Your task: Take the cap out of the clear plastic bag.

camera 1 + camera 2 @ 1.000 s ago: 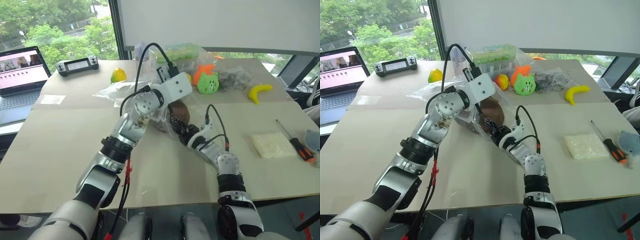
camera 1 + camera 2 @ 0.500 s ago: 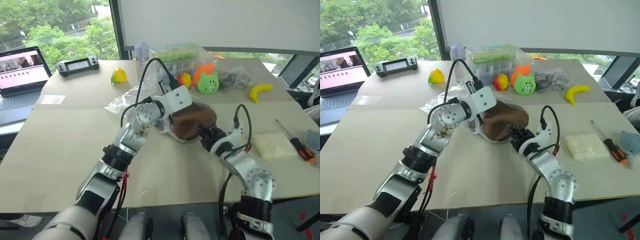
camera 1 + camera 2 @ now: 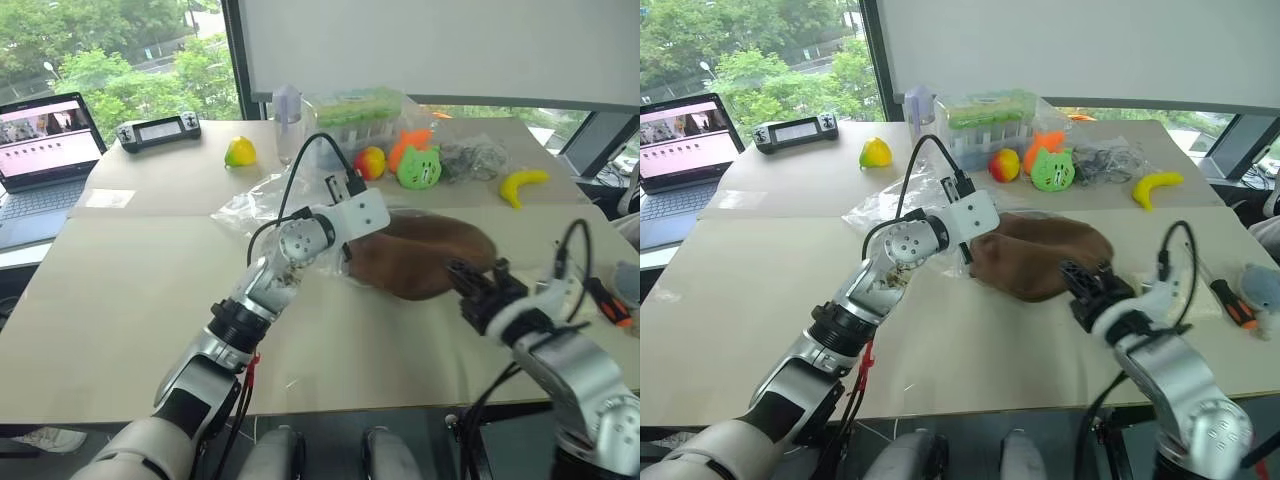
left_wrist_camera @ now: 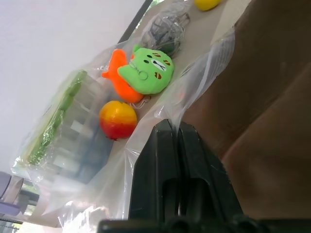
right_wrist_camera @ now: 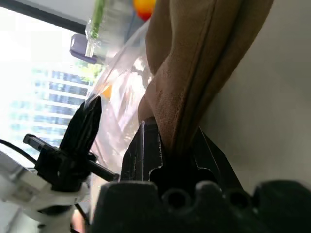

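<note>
Right eye view | cap (image 3: 1040, 255) is being stretched out across the surface, long axis running from bag mouth toward the robot's right | right pincer (image 3: 1087, 287) is clamped on its near-right edge — nearer arm | left pincer (image 3: 968, 243) is pinched shut on the clear plastic bag (image 3: 890, 200), at the cap's left end

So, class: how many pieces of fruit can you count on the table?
3: a yellow-green fruit at the far left near the handheld controller, a red-yellow fruit beside the green toy, and a banana at the far right. Others may be hidden.
</note>
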Controlling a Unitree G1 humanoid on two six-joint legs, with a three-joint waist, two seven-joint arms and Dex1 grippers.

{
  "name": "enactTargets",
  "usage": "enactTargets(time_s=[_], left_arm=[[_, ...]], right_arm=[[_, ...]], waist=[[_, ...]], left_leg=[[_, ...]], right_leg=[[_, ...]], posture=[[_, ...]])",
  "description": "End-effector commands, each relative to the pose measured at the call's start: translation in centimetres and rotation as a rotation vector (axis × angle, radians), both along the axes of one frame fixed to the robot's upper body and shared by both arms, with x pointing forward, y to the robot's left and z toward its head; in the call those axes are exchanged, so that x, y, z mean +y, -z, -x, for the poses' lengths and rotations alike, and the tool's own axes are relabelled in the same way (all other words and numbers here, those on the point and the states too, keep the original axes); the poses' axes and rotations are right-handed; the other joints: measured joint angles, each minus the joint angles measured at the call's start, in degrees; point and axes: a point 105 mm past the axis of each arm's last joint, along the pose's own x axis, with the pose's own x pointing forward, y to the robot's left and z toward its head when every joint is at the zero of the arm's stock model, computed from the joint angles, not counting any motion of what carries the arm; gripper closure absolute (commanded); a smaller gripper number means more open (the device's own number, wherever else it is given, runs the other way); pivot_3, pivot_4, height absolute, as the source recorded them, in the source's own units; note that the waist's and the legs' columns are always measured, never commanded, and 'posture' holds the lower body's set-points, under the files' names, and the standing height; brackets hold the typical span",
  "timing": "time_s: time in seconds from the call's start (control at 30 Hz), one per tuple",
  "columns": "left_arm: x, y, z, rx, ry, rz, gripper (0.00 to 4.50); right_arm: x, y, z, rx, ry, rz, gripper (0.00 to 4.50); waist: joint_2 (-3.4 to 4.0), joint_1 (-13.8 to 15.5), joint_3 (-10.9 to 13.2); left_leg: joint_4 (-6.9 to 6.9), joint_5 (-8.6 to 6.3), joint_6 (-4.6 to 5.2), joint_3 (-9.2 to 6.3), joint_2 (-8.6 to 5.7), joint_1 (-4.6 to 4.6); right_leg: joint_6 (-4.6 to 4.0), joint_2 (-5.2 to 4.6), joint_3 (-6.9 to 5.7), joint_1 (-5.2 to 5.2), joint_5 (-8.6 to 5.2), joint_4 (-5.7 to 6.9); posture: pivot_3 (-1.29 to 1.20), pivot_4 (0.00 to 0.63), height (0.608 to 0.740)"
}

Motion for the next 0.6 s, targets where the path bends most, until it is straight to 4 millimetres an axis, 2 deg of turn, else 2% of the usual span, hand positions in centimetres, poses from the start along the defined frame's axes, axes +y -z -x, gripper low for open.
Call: enactTargets(time_s=[0.03,0.07,0.13,0.23,0.37,0.43,0.53,0.6], left_arm=[[-0.6,-1.3,0.7,-0.053,0.028,0.017,4.5],[-0.6,-1.3,0.6,-0.053,0.028,0.016,4.5],[-0.6,-1.1,0.6,-0.051,0.029,0.013,4.5],[-0.6,-0.6,0.6,-0.04,0.033,0.01,4.5],[0.1,2.5,0.6,-0.007,0.03,-0.054,4.5],[0.5,3.5,0.8,0.006,0.034,-0.073,4.5],[0.9,4.8,1.5,0.016,0.06,-0.111,4.5],[1.3,5.5,2.0,0.032,0.074,-0.123,4.5]], right_arm=[[-1.3,-4.4,1.8,-0.219,0.02,0.077,4.34],[-1.4,-4.6,2.2,-0.229,0.003,0.122,4.34],[-2.4,-6.3,3.0,-0.319,-0.022,0.216,4.34],[-2.8,-8.7,3.7,-0.459,-0.052,0.246,4.34],[-2.7,-11.4,5.4,-0.646,-0.125,0.293,4.34],[-3.5,-12.0,5.4,-0.652,-0.105,0.319,4.34],[-5.0,-12.9,4.3,-0.654,-0.021,0.268,4.34],[-4.4,-13.5,3.4,-0.683,-0.039,0.212,4.34]], waist=[[0.07,-0.03,-0.04],[0.09,0.04,-0.05],[0.09,0.18,-0.05],[0.09,0.28,-0.05],[0.18,0.6,-0.1],[0.17,0.79,-0.1],[0.16,0.8,-0.09],[0.17,1.28,-0.1]], left_leg=[[0.0,0.01,0.02,0.02,0.02,0.04],[0.0,0.02,0.04,0.03,0.03,0.05],[0.01,0.01,0.05,0.04,0.06,0.1],[0.01,0.0,0.07,0.08,0.08,0.1],[0.0,-0.03,0.12,0.08,0.13,0.1],[0.0,-0.04,0.14,0.08,0.14,0.07],[0.05,-0.05,0.15,0.1,0.15,0.07],[0.06,-0.04,0.15,0.09,0.18,0.05]], right_leg=[[0.0,0.01,0.02,0.06,0.0,-0.31],[0.0,0.02,0.02,0.11,0.0,-0.37],[0.0,0.01,0.01,0.19,-0.01,-0.42],[0.0,0.01,0.06,0.2,0.0,-0.46],[0.0,0.0,0.08,0.23,0.0,-0.49],[0.0,-0.01,0.09,0.19,0.0,-0.5],[-0.01,-0.06,0.13,0.2,0.01,-0.5],[-0.02,-0.15,0.13,0.18,0.01,-0.5]], posture=[[0.0,0.15,0.739],[0.0,0.15,0.739],[0.0,0.15,0.739],[0.0,0.15,0.739],[0.0,0.15,0.739],[0.0,0.15,0.739],[0.0,0.15,0.739],[0.0,0.15,0.739]])
